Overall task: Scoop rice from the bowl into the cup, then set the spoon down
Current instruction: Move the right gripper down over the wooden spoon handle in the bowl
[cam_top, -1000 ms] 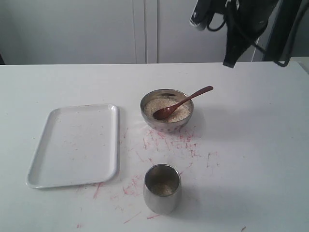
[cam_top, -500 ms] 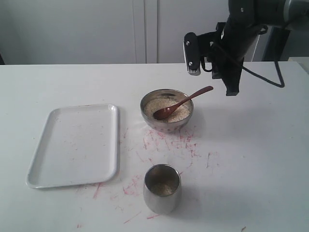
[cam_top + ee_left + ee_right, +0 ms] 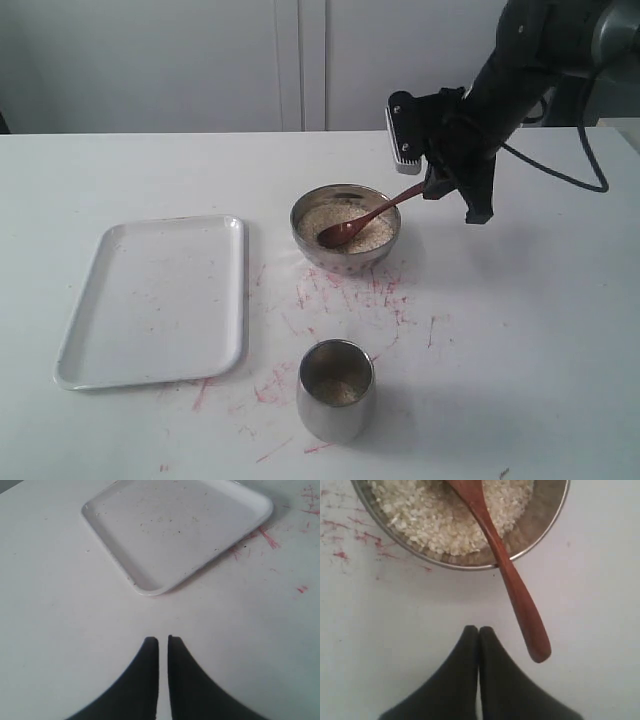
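The steel bowl (image 3: 345,260) sits mid-table with a heap of rice (image 3: 318,217) inside. The wooden spoon (image 3: 372,213) lies in it, oval end on the grains and handle sticking out over the rim to the right. My right gripper (image 3: 476,212) hangs just right of the handle's end, shut and holding nothing. In the right wrist view the closed tips (image 3: 479,628) sit beside the spoon handle (image 3: 520,605), apart from it, near the bowl (image 3: 540,527) and rice (image 3: 445,515). The cup (image 3: 335,410) stands nearer the front with some rice at its bottom. My left gripper (image 3: 160,639) is slightly open over bare table.
A white rectangular tray (image 3: 155,300) lies left of the bowl, and its corner (image 3: 175,525) shows ahead of the left gripper. Red scribble marks (image 3: 350,295) stain the table between bowl and cup.
The right arm has come down from the top right and now hangs low beside the spoon handle's end. Bowl, spoon and cup have not moved.
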You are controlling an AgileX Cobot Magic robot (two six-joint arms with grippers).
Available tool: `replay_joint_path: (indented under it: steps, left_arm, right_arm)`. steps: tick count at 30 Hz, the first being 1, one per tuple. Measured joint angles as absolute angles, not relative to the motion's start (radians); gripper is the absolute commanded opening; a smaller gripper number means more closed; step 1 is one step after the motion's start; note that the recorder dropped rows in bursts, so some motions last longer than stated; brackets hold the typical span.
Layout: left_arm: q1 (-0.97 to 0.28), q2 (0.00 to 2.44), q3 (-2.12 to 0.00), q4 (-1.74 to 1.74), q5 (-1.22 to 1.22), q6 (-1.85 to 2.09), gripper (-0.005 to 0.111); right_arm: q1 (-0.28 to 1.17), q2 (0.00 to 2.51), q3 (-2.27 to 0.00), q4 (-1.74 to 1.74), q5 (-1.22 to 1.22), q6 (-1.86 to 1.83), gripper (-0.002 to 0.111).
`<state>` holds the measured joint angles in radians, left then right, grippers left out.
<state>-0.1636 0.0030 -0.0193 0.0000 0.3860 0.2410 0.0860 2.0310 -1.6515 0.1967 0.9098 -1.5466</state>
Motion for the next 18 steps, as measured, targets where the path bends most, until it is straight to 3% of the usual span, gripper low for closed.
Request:
replay_joint_path:
  steps: [11,18]
  left_arm:
    - [-0.164,0.003,-0.019,0.000,0.386,0.241,0.014]
    - [-0.164,0.003,-0.019,0.000,0.386,0.241,0.014]
  right_arm:
    - [0.064,2.046,-1.651,0.254,0.724,-1.626,0.000]
    - [0.070,2.050,-1.651,0.292,0.772,-1.798,0.000]
